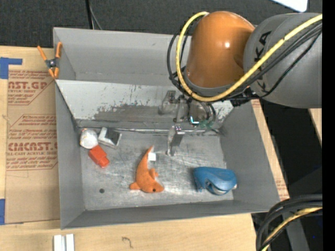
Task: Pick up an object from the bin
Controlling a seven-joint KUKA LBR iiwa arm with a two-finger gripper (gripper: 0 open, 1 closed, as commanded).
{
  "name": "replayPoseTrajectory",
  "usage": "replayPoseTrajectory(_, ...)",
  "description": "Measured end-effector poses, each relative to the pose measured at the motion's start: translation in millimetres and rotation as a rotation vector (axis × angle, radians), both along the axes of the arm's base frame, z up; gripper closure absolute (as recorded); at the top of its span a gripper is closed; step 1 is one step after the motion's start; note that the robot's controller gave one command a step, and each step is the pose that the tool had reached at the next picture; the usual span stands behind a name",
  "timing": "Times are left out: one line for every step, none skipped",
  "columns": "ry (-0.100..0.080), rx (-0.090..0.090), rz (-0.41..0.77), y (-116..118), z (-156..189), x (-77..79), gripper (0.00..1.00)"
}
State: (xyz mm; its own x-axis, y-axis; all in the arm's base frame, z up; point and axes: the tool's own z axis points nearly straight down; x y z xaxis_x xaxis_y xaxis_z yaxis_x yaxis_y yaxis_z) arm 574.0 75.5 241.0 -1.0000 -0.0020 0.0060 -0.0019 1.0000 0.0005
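Front right of floor: a blue rounded plastic thing (pixel 214 180) lay on its side near the front wall of the bin (pixel 68 161), with a darker opening toward the front.
Front middle: an orange fish-shaped toy (pixel 146 178) lay lengthwise, its broad end near the front and its narrow end pointing toward the back; a small white patch sat at that narrow end.
Spacing at front: the fish and the blue thing were apart, with bare scratched metal between them.
Left side: a small red-orange block (pixel 98 156) lay tilted, well apart from the fish.
Left, further back: a white round cap (pixel 88 138) touched the block's upper end, and just beside it to the right lay a small grey-and-white box (pixel 109 136).
Gripper: the gripper (pixel 172 145) pointed down over bare floor in the middle of the bin, just beside the narrow end of the fish and behind the gap between the fish and the blue thing.
Grip state: it could not be told whether it was wide or narrow.
Nearest thing: the orange fish, on the floor to the gripper's front-left.
Wrist: an orange domed cover (pixel 220 48) sat above the gripper, ringed by yellow and black cables (pixel 180 56).
Arm: the grey arm (pixel 293 61) came in from the right, over the bin's back corner.
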Motion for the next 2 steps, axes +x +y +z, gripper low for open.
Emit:
replayPoseTrajectory(-0.008,0.001,-0.001,0,5,1.4,0.00)
replayPoseTrajectory(-0.013,0.000,0.058,13,-55,-5.6,0.00)
